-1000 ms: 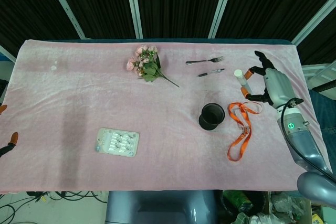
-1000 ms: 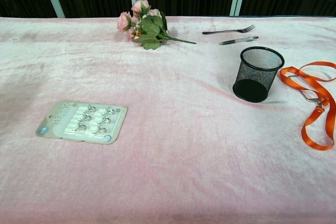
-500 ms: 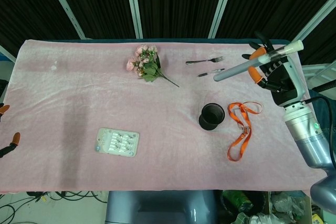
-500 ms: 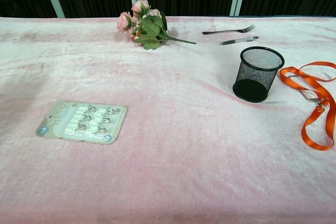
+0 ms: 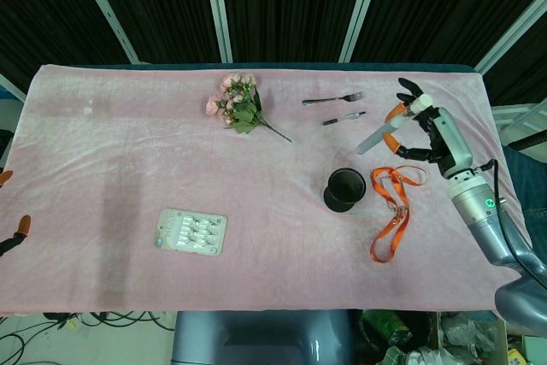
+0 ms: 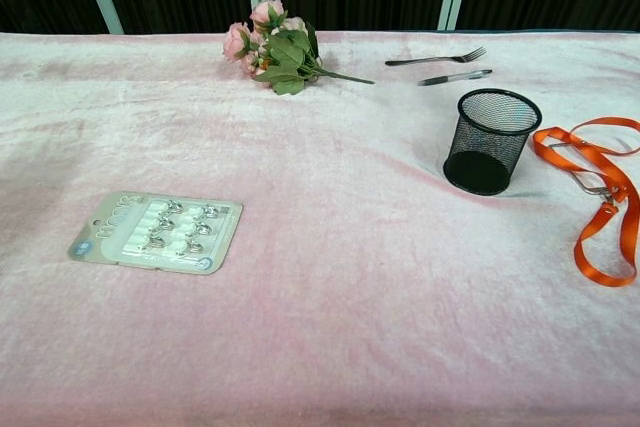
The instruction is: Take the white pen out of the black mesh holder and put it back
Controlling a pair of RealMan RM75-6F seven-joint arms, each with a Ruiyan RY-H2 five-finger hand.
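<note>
The black mesh holder stands upright and empty on the pink cloth, right of the middle; the chest view shows the holder too. My right hand grips the white pen by its upper end, in the air up and to the right of the holder. The pen slants, its lower tip pointing down-left toward the holder and clear of it. Only two orange fingertips of my left hand show at the left edge of the head view, spread apart and holding nothing. Neither hand shows in the chest view.
An orange lanyard lies just right of the holder, under my right hand. A fork and a dark pen lie behind the holder. A bunch of pink flowers sits further left, and a card of clips lies front left.
My right hand rose with the pen held nearly level, then came down again. The pen now slants with its tip toward the holder. Nothing else moved.
</note>
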